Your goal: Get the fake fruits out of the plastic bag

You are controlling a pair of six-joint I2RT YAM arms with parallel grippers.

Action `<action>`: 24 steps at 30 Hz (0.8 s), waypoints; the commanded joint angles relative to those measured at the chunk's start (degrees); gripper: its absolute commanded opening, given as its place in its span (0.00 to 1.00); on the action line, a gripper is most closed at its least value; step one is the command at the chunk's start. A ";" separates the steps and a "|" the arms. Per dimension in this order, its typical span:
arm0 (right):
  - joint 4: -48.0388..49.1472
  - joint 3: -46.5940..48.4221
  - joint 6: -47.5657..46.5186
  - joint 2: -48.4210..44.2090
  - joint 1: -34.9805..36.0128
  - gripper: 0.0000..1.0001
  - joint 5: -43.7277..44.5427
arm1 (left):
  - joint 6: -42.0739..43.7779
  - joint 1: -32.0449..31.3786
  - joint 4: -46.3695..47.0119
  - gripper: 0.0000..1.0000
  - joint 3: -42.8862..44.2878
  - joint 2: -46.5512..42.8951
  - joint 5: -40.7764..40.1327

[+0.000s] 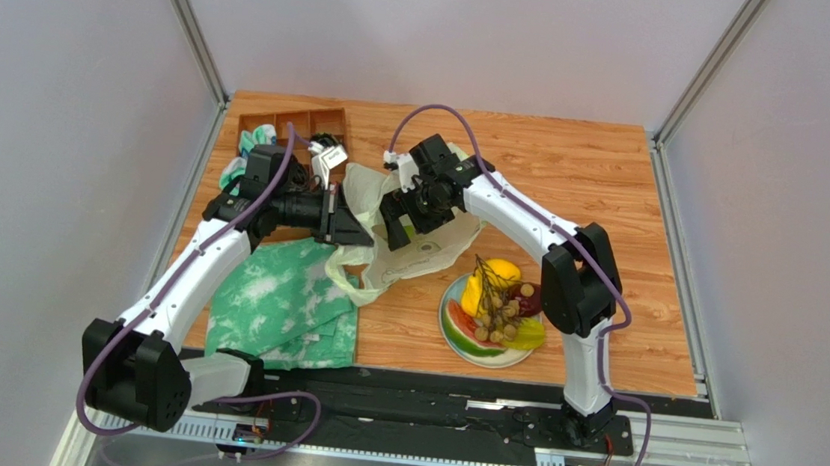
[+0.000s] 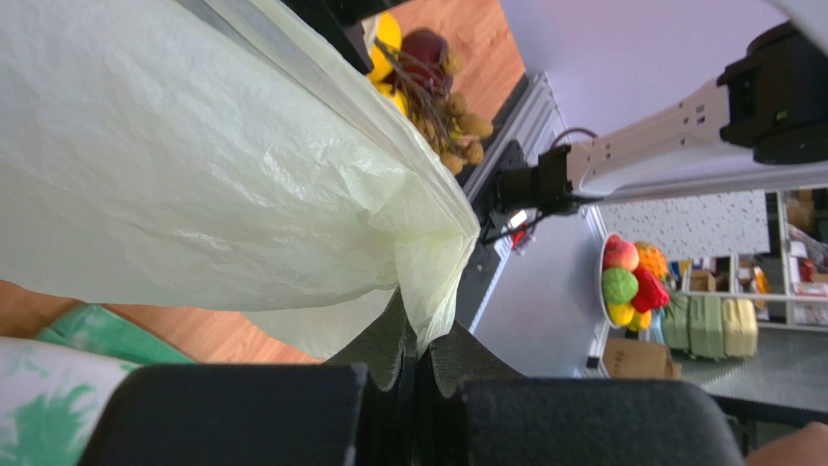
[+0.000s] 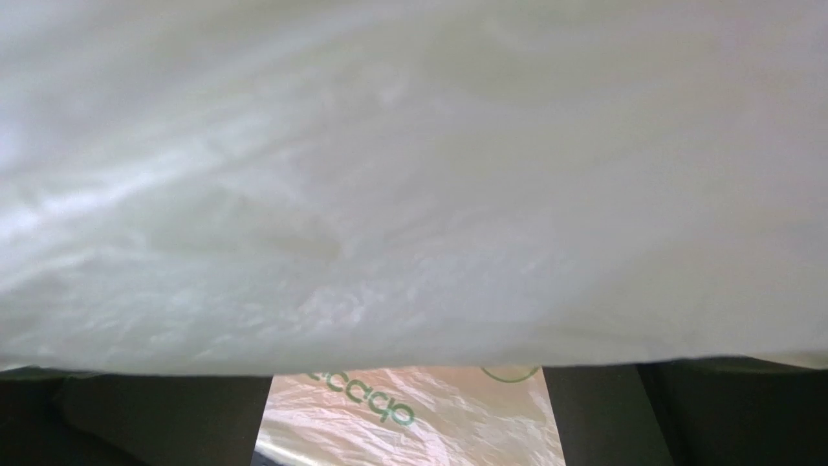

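Plastic bag (image 1: 412,258) lies crumpled on the table (image 1: 593,181), just left of the plate (image 1: 484,362) and slightly beyond it. Its right edge comes close to the plate rim; the top view does not show whether they touch. One loop handle trails toward the near side, left of the plate, ending beside the green-and-white cloth (image 1: 284,295).

Fake fruits are all on the plate, outside the bag, except a green one still inside it:
- lemon (image 1: 503,271) at the far side
- pear (image 1: 473,294) beside it on the left
- plum (image 1: 530,299) on the right
- bunch of brown balls (image 1: 497,313) across the middle
- watermelon slice (image 1: 461,323) along the near-left rim
- yellow-green oval fruit (image 1: 529,333) at the near right

Left gripper (image 1: 343,227) sits at the bag's left edge, well left of the plate. It is clamped on the film: in its wrist view the fingers (image 2: 384,354) are pressed together with a fold of the bag's edge pinched between them, and the film stretches away as a sheet with wood and cloth showing beneath.

Right gripper (image 1: 400,226) is over the bag's middle, between the left gripper and the plate. Its fingers (image 3: 146,417) stand apart with nothing clamped. Film covers the upper part of its view, and more film with green print shows in the gap.

Room: bare wood runs beyond and right of the plate to the table's far and right edges. The left of the plate is crowded — bag, both grippers, cloth, and a wooden tray (image 1: 288,121) at the far-left corner.
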 commanded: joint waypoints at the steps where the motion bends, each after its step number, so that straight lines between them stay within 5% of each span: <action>1: 2.89 0.04 3.00 0.70 2.34 0.98 1.10 | 4.03 0.28 -1.15 0.00 -3.12 -2.33 4.85; 12: 4.83 -0.92 8.18 1.23 4.81 0.99 11.65 | -4.15 -0.77 0.19 0.00 -6.57 -9.44 15.57; 15: 5.71 -1.62 6.87 0.17 5.69 0.99 11.82 | -1.08 -2.45 -2.99 0.00 -3.13 -10.59 15.49; 24: 5.27 -0.92 6.33 3.86 8.94 0.99 13.94 | -2.75 -1.83 2.54 0.00 -12.36 -11.47 12.85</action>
